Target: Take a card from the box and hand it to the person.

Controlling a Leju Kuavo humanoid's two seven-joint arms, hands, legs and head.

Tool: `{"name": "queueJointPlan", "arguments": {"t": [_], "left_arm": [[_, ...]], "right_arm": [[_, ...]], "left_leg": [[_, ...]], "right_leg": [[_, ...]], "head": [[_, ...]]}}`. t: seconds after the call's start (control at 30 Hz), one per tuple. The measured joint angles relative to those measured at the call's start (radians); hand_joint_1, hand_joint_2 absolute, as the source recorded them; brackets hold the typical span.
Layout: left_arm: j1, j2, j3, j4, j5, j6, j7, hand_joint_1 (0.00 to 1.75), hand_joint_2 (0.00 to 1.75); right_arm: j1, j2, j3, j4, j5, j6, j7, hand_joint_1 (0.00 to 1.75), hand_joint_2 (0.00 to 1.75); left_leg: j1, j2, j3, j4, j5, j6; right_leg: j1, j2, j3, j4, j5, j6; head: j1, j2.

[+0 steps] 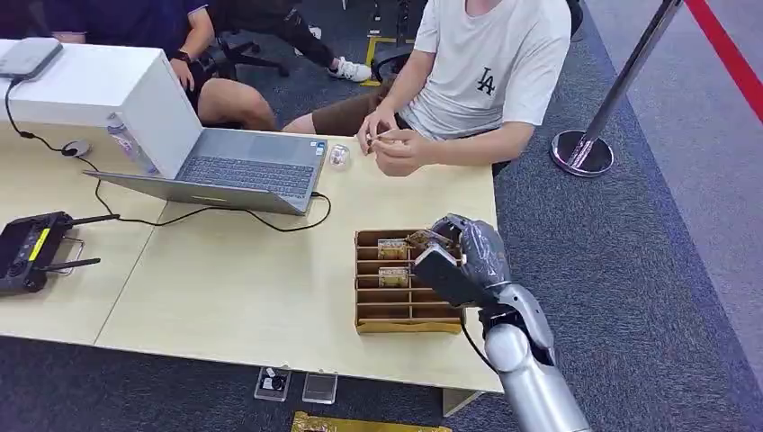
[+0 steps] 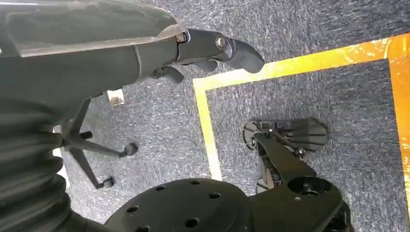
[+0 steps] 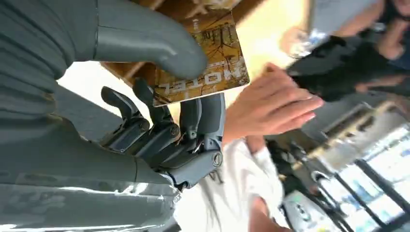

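A brown slotted cardboard box [image 1: 405, 326] sits near the front right of the pale table [image 1: 234, 288], with cards [image 1: 392, 249] standing in its far slots. My right hand [image 1: 463, 256] hovers over the box's far right corner and pinches a yellow-brown card [image 1: 421, 239] between thumb and fingers. In the right wrist view the thumb [image 3: 145, 38] presses the printed card [image 3: 208, 58] against the dark fingers [image 3: 159, 121]. Beyond it are the person's hands [image 3: 270, 106]. The person in a white shirt sits across the table, hands [image 1: 391, 144] together at its far edge. My left hand [image 2: 145, 53] hangs over the carpet, holding nothing.
An open laptop [image 1: 243, 166] and its cable lie at the table's middle back, beside a white box [image 1: 81, 85]. A black controller [image 1: 31, 252] rests at the left. A stanchion base [image 1: 583, 151] stands on the carpet to the right. Small clear cases [image 1: 273, 382] lie on the floor.
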Motion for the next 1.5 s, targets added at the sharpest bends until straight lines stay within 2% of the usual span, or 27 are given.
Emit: {"name": "queueJointPlan", "arguments": {"t": [0.17, 0.4, 0.57, 0.67, 0.8, 1.03, 1.5], "left_arm": [[0.000, 0.000, 0.000, 0.000, 0.000, 0.000, -0.007, 0.00, 1.75], [0.000, 0.000, 0.000, 0.000, -0.003, 0.004, -0.014, 0.00, 1.75], [-0.001, 0.000, 0.000, 0.000, -0.006, 0.005, -0.016, 0.00, 1.75], [-0.001, 0.000, 0.000, 0.000, -0.009, 0.004, -0.016, 0.00, 1.75], [-0.003, 0.000, 0.000, 0.000, -0.011, 0.005, -0.004, 0.00, 1.75], [-0.007, 0.000, 0.000, 0.000, -0.011, 0.005, 0.021, 0.00, 1.75], [-0.007, 0.000, 0.000, 0.000, -0.007, -0.005, -0.005, 0.00, 1.75]], "right_arm": [[0.021, -0.006, 0.001, -0.074, -0.046, -0.033, -0.076, 1.59, 1.75], [0.033, -0.004, 0.000, -0.122, -0.096, -0.156, -0.199, 1.59, 1.75], [0.017, 0.007, 0.000, -0.117, -0.111, -0.301, -0.275, 1.59, 1.75], [0.000, 0.014, 0.000, -0.108, -0.089, -0.435, -0.312, 1.59, 1.75], [-0.030, 0.021, 0.000, -0.081, -0.076, -0.544, -0.326, 1.59, 1.75], [-0.056, 0.034, 0.000, -0.024, -0.004, -0.592, -0.308, 1.59, 1.75], [-0.053, 0.040, 0.000, 0.037, -0.015, -0.594, -0.306, 1.59, 1.75]], "left_leg": [[0.000, 0.000, 0.000, 0.000, 0.000, 0.000], [0.000, 0.000, 0.000, 0.000, 0.000, 0.000], [0.000, 0.000, 0.000, 0.000, 0.000, 0.000], [0.000, 0.000, 0.000, 0.000, 0.000, 0.000], [0.000, 0.000, 0.000, 0.000, 0.000, 0.000], [0.000, 0.000, 0.000, 0.000, 0.000, 0.000], [0.000, 0.000, 0.000, 0.000, 0.000, 0.000]], "right_leg": [[0.000, 0.000, 0.000, 0.000, 0.000, 0.000], [0.000, 0.000, 0.000, 0.000, 0.000, 0.000], [0.000, 0.000, 0.000, 0.000, 0.000, 0.000], [0.000, 0.000, 0.000, 0.000, 0.000, 0.000], [0.000, 0.000, 0.000, 0.000, 0.000, 0.000], [0.000, 0.000, 0.000, 0.000, 0.000, 0.000], [0.000, 0.000, 0.000, 0.000, 0.000, 0.000]], "head": [[0.000, 0.000], [0.001, 0.000], [0.000, 0.000], [0.000, 0.000], [0.001, 0.000], [0.001, 0.000], [0.001, 0.000]]}}
